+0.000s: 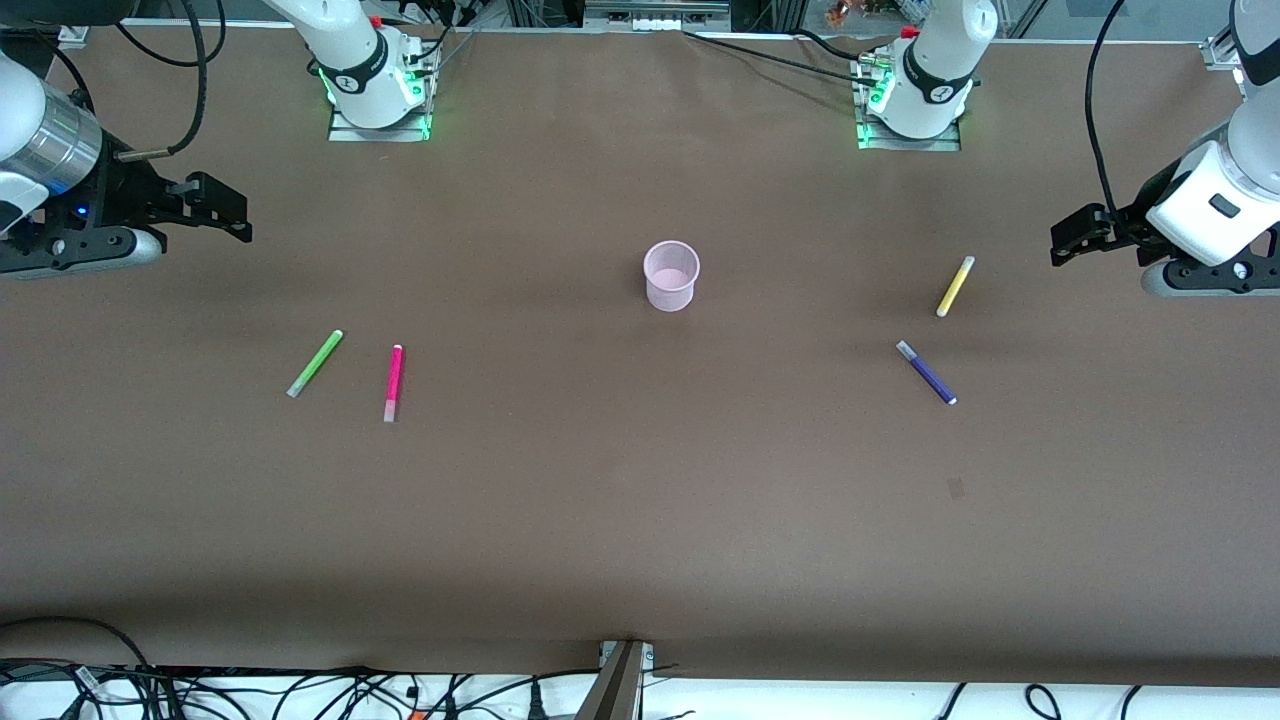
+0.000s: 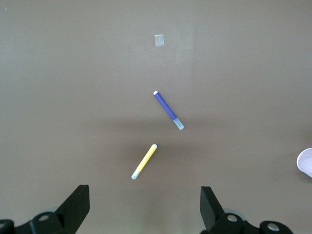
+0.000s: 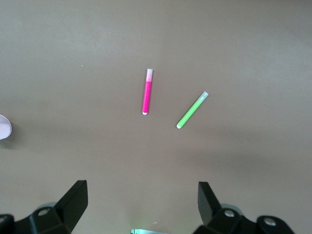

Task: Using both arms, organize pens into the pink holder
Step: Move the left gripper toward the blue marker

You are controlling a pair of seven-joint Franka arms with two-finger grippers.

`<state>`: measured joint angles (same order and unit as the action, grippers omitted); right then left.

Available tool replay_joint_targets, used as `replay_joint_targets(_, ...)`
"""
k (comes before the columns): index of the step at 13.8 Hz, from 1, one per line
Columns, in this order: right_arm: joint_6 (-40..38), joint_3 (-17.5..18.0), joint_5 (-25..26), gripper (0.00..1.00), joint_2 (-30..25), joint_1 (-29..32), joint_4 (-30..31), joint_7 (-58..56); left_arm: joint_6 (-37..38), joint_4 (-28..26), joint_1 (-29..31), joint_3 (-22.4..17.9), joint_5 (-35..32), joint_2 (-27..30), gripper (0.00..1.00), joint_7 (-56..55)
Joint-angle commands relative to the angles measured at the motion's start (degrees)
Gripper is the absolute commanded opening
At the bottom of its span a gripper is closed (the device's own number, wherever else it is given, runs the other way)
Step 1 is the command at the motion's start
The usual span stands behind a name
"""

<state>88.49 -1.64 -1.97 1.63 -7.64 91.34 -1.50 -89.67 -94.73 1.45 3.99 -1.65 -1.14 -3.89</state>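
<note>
The pink holder stands upright and empty at mid-table; its edge shows in the left wrist view and the right wrist view. The lime green pen and magenta pen lie flat toward the right arm's end. The yellow pen and dark purple pen lie flat toward the left arm's end. My right gripper is open and empty, above the table at its own end. My left gripper is open and empty, above the table beside the yellow pen.
The table is covered in brown. A small grey patch lies on it, nearer to the front camera than the purple pen. Both arm bases stand along the farthest edge. Cables run along the nearest edge.
</note>
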Motion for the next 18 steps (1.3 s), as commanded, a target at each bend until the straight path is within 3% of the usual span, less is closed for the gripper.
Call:
replay_joint_targets(1,-1.21,0.05,-0.75,1.0,0.22,-0.09,-1.25,0.8,0.02,0.6,0.4,0.15,-0.98,-0.26,1.0,1.43)
replay_joint_targets(10,-1.21,0.05,-0.75,1.0,0.22,-0.09,-1.25,0.71,-1.03,2.01,2.15,-0.12,-0.37,-6.67,1.0,0.03)
replay_joint_targets(13,-1.21,0.05,-0.75,1.0,0.22,-0.09,-1.25,0.63,-6.46,1.48,3.82,-0.12,5.77,-10.89,1.0,-5.76)
replay_joint_targets(18,-1.21,0.05,-0.58,1.0,0.22,-0.09,-1.25,0.89,-14.38,0.95,3.91,-0.12,5.61,-20.46,1.0,-18.76)
